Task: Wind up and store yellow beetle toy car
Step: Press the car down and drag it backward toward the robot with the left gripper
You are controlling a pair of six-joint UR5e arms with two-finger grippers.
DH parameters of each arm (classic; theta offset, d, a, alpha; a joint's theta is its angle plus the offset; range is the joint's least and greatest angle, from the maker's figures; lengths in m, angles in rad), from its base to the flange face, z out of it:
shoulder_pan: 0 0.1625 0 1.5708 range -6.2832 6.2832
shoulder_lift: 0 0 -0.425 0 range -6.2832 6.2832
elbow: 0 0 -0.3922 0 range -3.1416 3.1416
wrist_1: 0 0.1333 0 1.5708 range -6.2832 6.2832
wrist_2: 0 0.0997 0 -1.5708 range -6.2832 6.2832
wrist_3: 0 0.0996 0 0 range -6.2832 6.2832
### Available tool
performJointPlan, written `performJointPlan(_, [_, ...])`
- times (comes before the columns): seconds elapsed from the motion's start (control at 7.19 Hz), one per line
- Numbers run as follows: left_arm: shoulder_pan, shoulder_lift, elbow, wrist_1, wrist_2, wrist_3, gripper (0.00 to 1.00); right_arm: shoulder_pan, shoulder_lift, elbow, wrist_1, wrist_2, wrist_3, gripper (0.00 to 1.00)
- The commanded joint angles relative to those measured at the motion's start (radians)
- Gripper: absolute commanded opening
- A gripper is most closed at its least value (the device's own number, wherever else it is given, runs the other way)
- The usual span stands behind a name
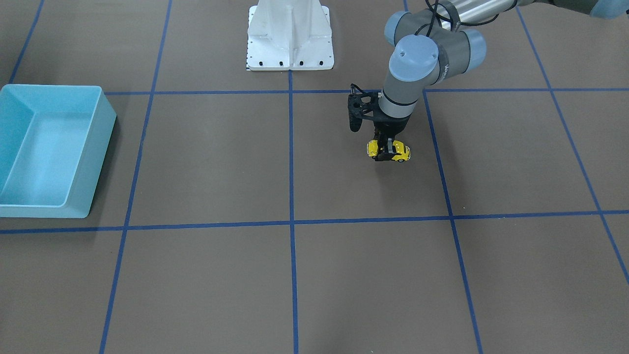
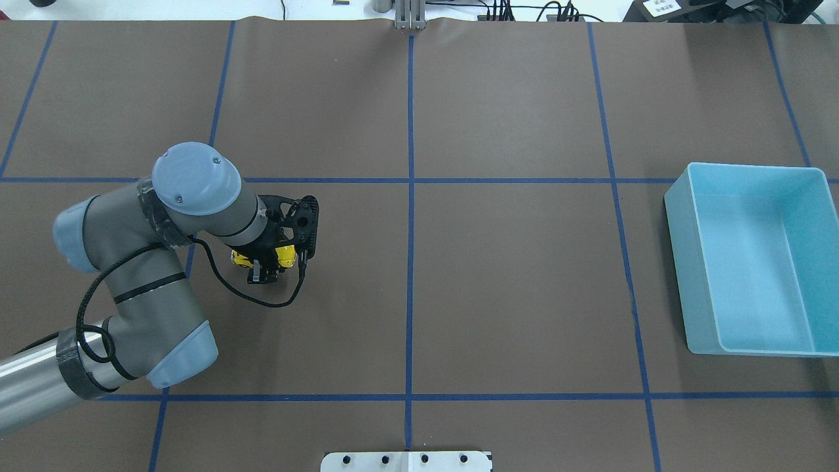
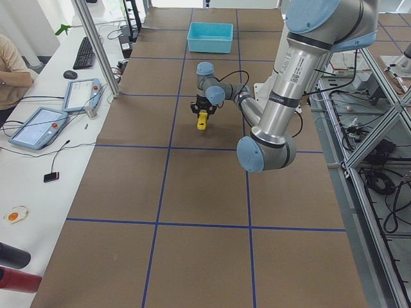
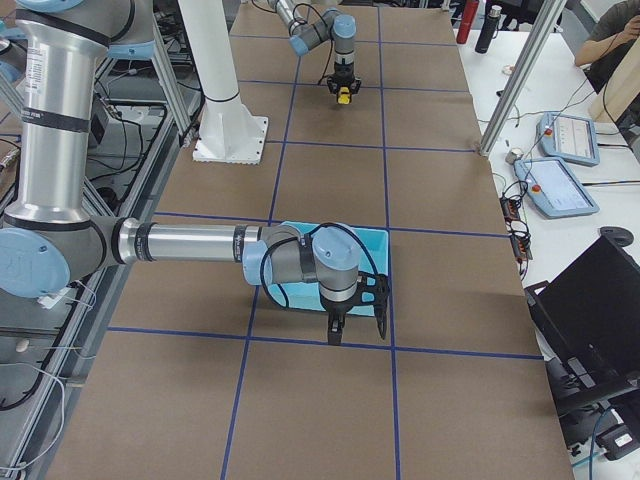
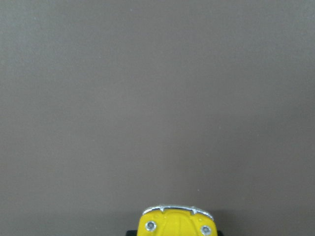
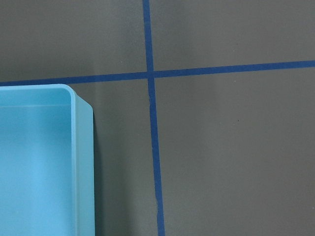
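Observation:
The yellow beetle toy car (image 1: 402,151) is low over the brown table, on my left side; I cannot tell if its wheels touch. My left gripper (image 1: 386,150) points straight down with its fingers closed across the car's middle. From overhead the car (image 2: 286,254) shows yellow on both sides of the left gripper (image 2: 263,267). The left wrist view shows only the car's nose (image 5: 176,224) with its silver bumper. My right gripper (image 4: 335,335) shows only in the exterior right view, hovering by the bin's near edge; I cannot tell if it is open or shut.
A light blue empty bin (image 2: 754,262) stands at the table's right end; it also shows in the front view (image 1: 49,147) and in the right wrist view (image 6: 39,162). The white robot base (image 1: 290,37) stands at the table's middle edge. Blue tape lines grid the table.

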Motion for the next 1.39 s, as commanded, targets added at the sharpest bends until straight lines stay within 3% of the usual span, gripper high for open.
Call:
performJointPlan(0.0, [0.000,0.032,0.009,-0.089,0.001,-0.004,0.24,-0.001,0.006,-0.014,0.003,-0.002,0.001,1.00])
performJointPlan(1.25, [-0.003,0.069,0.061,-0.108,-0.019,-0.001,0.25,0.007,0.018,-0.014,0.000,0.013,0.016,1.00])
